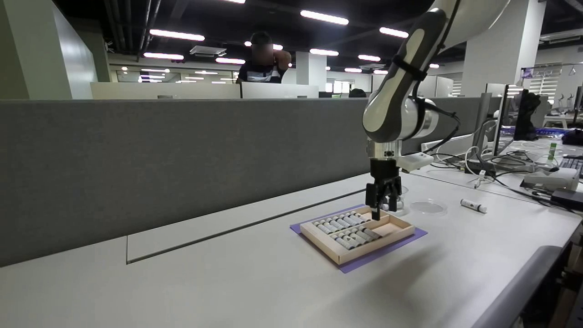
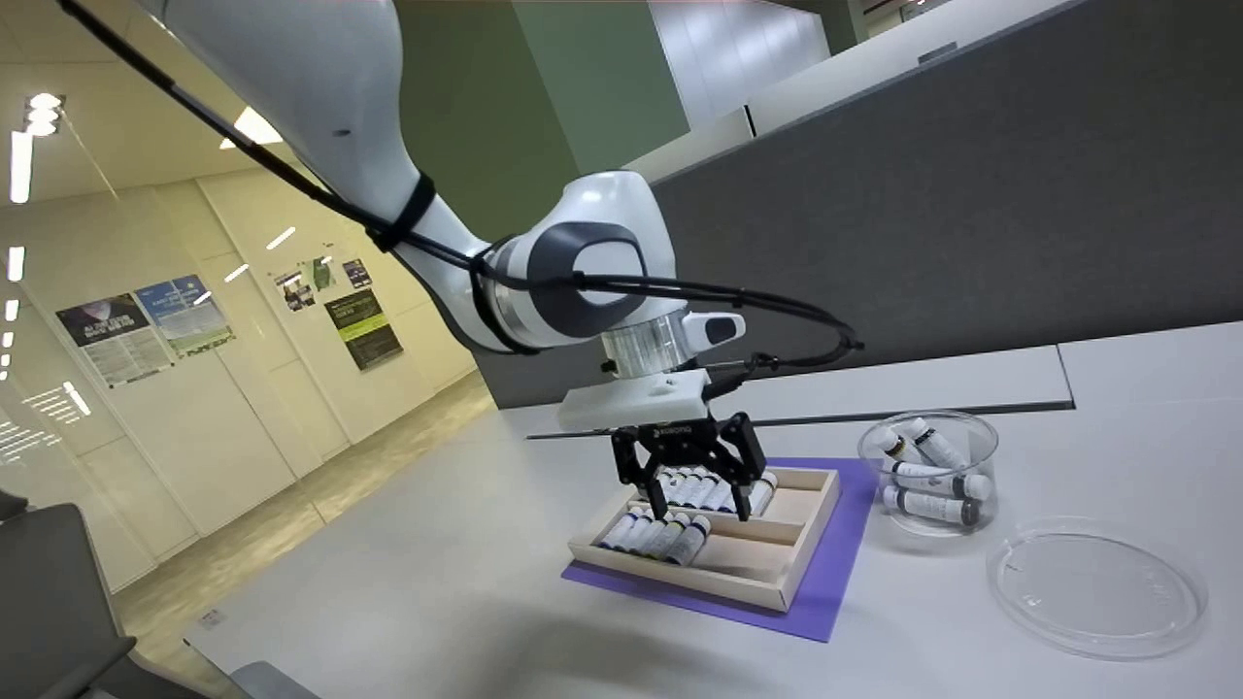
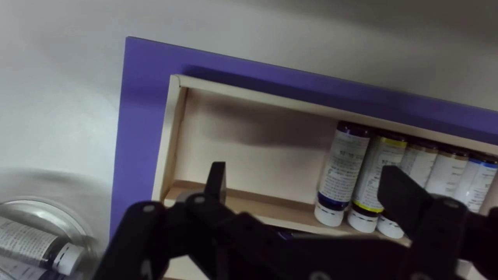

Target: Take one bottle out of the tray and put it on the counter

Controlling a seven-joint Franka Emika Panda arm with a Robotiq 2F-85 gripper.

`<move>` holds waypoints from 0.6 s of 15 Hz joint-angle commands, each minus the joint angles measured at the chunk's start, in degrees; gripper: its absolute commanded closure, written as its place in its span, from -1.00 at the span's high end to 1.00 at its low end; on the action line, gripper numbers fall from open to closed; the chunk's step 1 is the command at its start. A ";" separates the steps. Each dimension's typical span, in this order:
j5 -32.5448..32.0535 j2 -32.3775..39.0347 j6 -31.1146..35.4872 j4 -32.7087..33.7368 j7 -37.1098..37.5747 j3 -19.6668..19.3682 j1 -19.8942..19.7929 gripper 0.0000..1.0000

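Note:
The tan tray (image 1: 378,247) lies on the counter (image 1: 205,282). It shows in the other views too (image 2: 680,579) (image 3: 256,96). Two rows of small white-capped bottles lie in it, with bare space at one end of each row. The end bottle of one row, with a dark blue band (image 3: 344,165), lies beside a yellow-banded bottle (image 3: 375,175); it also shows in an exterior view (image 2: 688,542). My gripper (image 2: 702,515) is open and empty above the tray (image 1: 384,213). In the wrist view its fingers (image 3: 301,171) stand wide apart, the blue-banded bottle appearing between them.
A purple sheet (image 2: 845,544) lies under the tray. A clear round container (image 2: 989,445) holding several bottles stands beside it, near a clear round dish (image 2: 1097,636). A loose bottle (image 1: 473,206) lies on the counter. A grey partition (image 1: 182,159) runs along the back.

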 commanded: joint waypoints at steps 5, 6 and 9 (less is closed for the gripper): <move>-2.00 4.16 4.43 1.71 1.23 0.33 -0.82 1.00; -2.21 4.63 4.88 1.88 1.31 0.33 -0.75 1.00; -3.15 5.80 5.90 2.23 1.52 0.29 -0.61 1.00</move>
